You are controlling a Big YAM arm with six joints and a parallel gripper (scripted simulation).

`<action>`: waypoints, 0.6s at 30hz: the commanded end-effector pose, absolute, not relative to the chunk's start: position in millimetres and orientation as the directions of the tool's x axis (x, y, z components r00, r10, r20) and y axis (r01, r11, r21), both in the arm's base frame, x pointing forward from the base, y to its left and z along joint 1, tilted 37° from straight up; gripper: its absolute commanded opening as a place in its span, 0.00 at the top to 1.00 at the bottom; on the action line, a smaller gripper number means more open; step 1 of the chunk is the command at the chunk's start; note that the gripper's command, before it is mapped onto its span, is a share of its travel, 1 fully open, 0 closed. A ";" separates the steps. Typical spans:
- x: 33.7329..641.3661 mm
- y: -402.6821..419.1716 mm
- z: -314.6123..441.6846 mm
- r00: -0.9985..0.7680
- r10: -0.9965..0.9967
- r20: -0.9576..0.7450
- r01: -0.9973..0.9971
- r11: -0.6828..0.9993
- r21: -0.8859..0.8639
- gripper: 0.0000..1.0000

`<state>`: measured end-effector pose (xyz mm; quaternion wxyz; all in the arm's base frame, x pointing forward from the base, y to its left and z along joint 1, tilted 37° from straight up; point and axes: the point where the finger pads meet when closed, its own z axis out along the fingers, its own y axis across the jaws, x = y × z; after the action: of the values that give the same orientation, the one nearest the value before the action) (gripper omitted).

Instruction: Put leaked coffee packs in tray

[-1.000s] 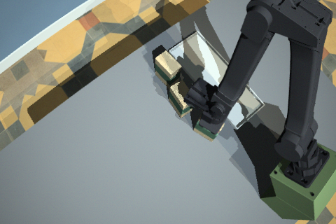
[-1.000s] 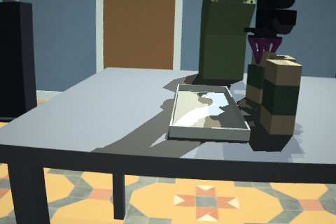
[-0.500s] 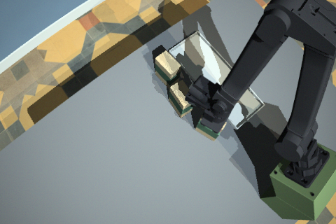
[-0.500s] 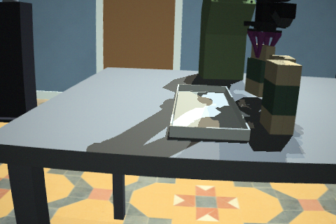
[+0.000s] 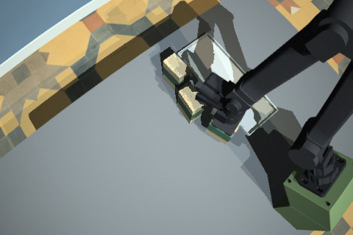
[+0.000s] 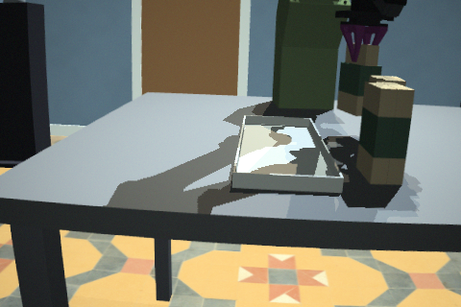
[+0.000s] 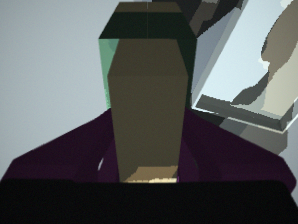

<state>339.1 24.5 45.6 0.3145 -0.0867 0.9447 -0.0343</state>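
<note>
Three tan coffee packs with dark green bands are upright in a row beside the tray (image 5: 227, 79). The far pack (image 5: 176, 67) and the middle pack (image 5: 189, 103) stand free. My gripper (image 5: 222, 117) comes down from above and is shut on the top of the third pack (image 5: 220, 132), the one nearest the robot base. In the exterior view the purple fingers (image 6: 363, 40) clasp that pack (image 6: 357, 83), which is lifted clear of the table. The wrist view shows the pack (image 7: 147, 100) between the fingers, with the tray (image 7: 255, 65) to its right.
The shallow white-rimmed tray (image 6: 285, 153) is empty and lies close beside the packs. The nearest pack (image 6: 386, 131) hides most of the middle one in the exterior view. The green robot base (image 5: 318, 198) stands at the table's edge.
</note>
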 end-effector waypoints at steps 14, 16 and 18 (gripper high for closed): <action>341.0 30.6 54.8 -0.771 -0.187 -0.608 -0.147 0.982 -0.115 0.76; 340.1 28.7 53.7 -0.771 -0.197 -0.606 -0.155 0.980 -0.121 0.76; 338.2 19.7 51.4 -0.775 -0.188 -0.603 -0.143 0.982 -0.123 0.76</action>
<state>338.2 25.3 45.4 0.3130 -0.0880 0.9451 -0.0324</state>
